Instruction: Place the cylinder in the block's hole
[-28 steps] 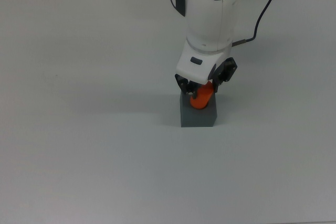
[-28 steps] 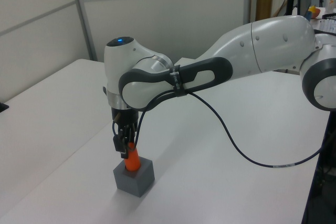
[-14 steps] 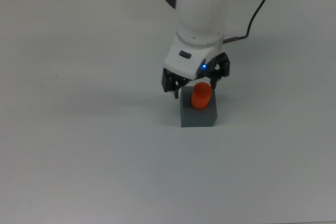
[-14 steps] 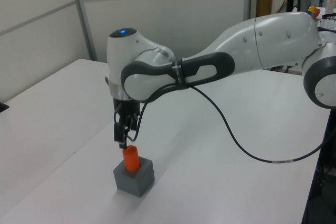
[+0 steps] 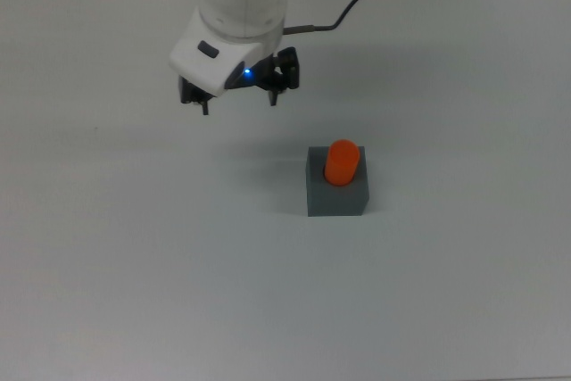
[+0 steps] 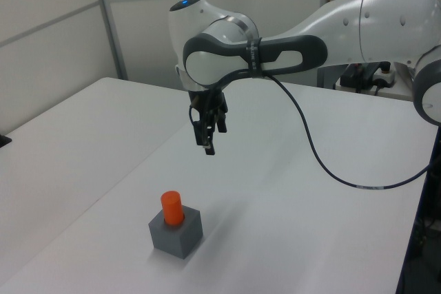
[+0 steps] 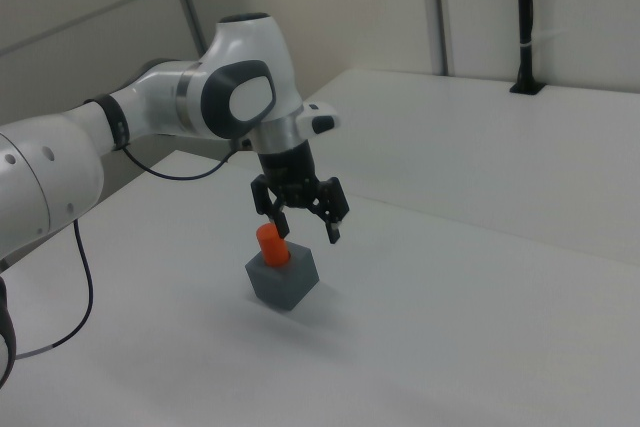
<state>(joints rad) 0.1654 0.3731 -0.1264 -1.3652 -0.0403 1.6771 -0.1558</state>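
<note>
Orange cylinder seated in the grey block, claw empty above the table.

Nearest us in the left view, the small bright orange smooth plastic cylinder (image 6: 171, 208) stands upright in the round recess of the dark grey matte cube block (image 6: 176, 233). We judge it light, stiff and slippery, best pinched across its exposed upper sides. Farther back, the white arm's two-finger gripper (image 5: 238, 100) hangs well apart from it, fingers spread, holding nothing, over the white table (image 5: 107, 265).
</note>
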